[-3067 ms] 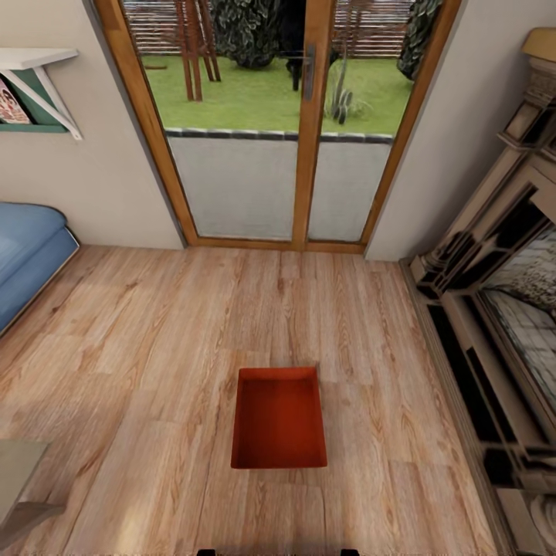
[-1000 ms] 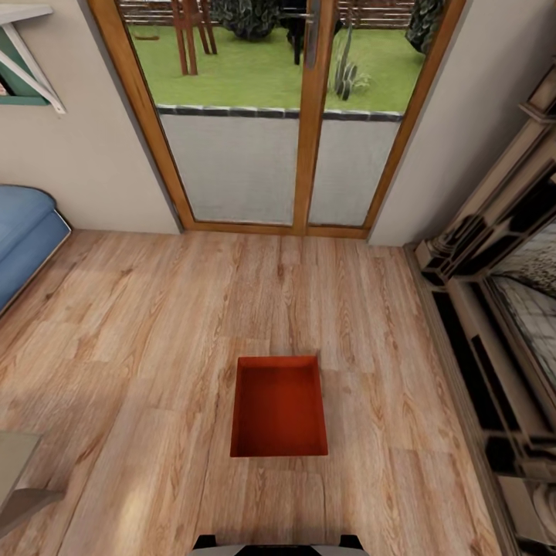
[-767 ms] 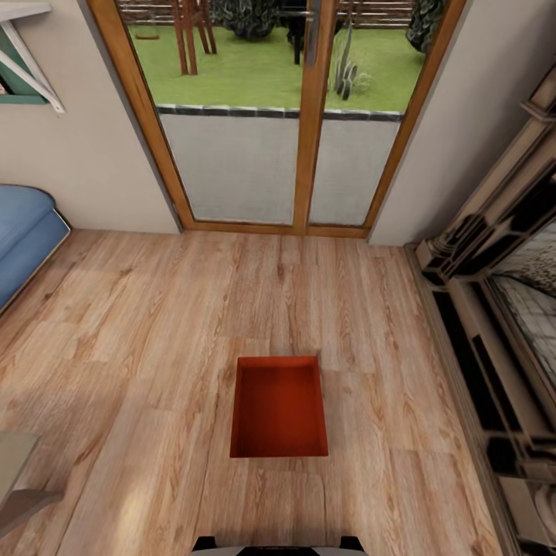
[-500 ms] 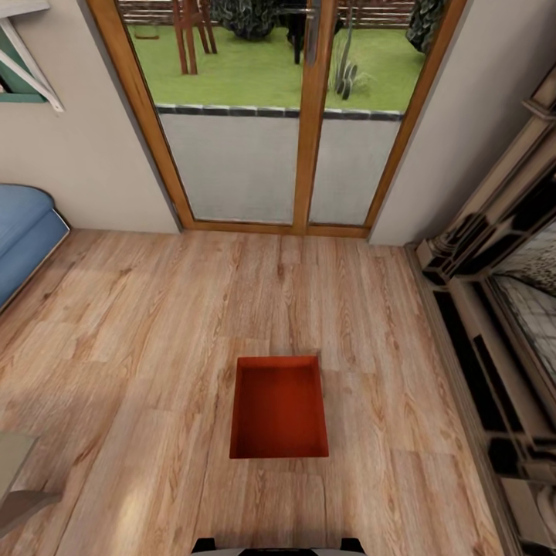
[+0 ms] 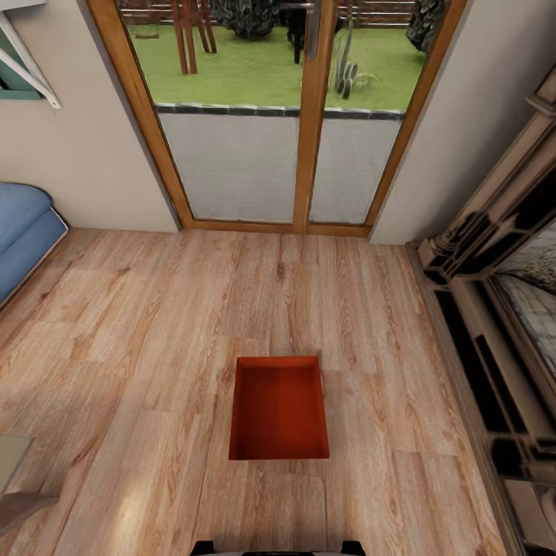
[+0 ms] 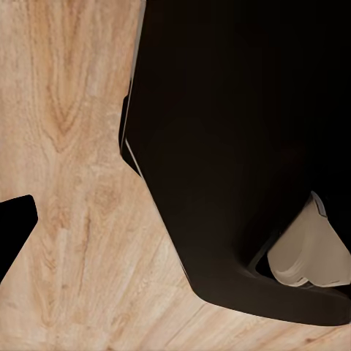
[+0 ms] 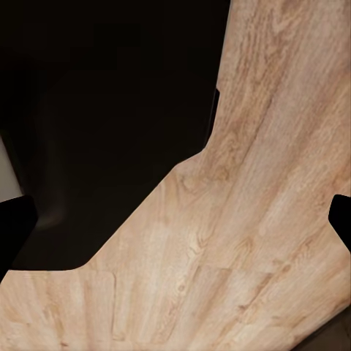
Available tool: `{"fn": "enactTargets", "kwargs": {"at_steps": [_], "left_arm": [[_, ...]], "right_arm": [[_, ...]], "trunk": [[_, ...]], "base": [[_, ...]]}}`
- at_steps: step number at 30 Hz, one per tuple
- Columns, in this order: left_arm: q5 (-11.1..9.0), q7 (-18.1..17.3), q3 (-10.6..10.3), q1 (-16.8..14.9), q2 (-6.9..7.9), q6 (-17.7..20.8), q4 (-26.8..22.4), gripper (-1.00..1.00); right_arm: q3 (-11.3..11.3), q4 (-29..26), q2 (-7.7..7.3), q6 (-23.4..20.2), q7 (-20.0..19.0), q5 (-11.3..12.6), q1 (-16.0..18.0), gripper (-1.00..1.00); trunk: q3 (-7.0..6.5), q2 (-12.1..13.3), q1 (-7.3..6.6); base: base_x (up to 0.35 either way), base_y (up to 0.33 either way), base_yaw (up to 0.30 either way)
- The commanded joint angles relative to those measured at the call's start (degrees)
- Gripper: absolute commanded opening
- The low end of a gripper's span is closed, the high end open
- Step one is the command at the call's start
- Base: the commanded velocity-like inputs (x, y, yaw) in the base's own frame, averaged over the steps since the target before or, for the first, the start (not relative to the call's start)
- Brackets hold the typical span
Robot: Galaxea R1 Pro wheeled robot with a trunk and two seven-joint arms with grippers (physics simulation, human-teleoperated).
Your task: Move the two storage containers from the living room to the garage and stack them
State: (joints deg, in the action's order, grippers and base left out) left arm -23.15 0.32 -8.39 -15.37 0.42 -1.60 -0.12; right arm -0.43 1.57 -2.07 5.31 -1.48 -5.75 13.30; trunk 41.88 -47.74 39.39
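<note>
A bin lies on the wood floor of the living room, open side up and empty, straight ahead of the robot and close in front of its base, with its long sides running away from the camera toward the glass doors. The second bin is not to be seen from here. The arms hang low: both wrist cameras look down at floor planks past the dark bulk of the robot's own body, with only dark slivers at the edges of those views, so I cannot tell whether either gripper is spread or pressed together. Nothing is held as far as the pictures show.

The step in hand looks like the approach for a pickup. To do it well, the base should stay squared to the bin so that the two arms can come down one on each long wall at matching points, then lift it level. Plain, straight walls give no handle, so a one-sided pinch on a rim would likely tip the bin.

There is bare floor on all sides of the bin. The fireplace stands along the right wall, well apart from it, and a blue sofa sits far left. A pale furniture corner at the lower left could catch the left arm or the base when turning away.
</note>
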Motion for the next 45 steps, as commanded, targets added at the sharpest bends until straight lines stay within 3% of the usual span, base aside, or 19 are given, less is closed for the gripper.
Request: {"fn": "enactTargets", "kwargs": {"at_steps": [1, 45], "left_arm": [[-0.5, 0.0, -0.5, 0.0, 0.01, -0.2, 0.0, 1.0], [-0.5, 0.0, -0.5, 0.0, 0.02, -0.2, 0.0, 1.0]], "right_arm": [[-0.1, 0.2, -0.03, 0.3, 0.0, -0.6, 0.1, 1.0], [-0.1, 0.2, -0.21, 0.2, 0.0, -0.6, 0.0, 1.0]], "trunk": [[0.22, -0.4, 0.23], [8.12, -18.1, 9.9]], "base": [[0.0, 0.0, 0.0], [0.0, 0.0, 0.0]]}}
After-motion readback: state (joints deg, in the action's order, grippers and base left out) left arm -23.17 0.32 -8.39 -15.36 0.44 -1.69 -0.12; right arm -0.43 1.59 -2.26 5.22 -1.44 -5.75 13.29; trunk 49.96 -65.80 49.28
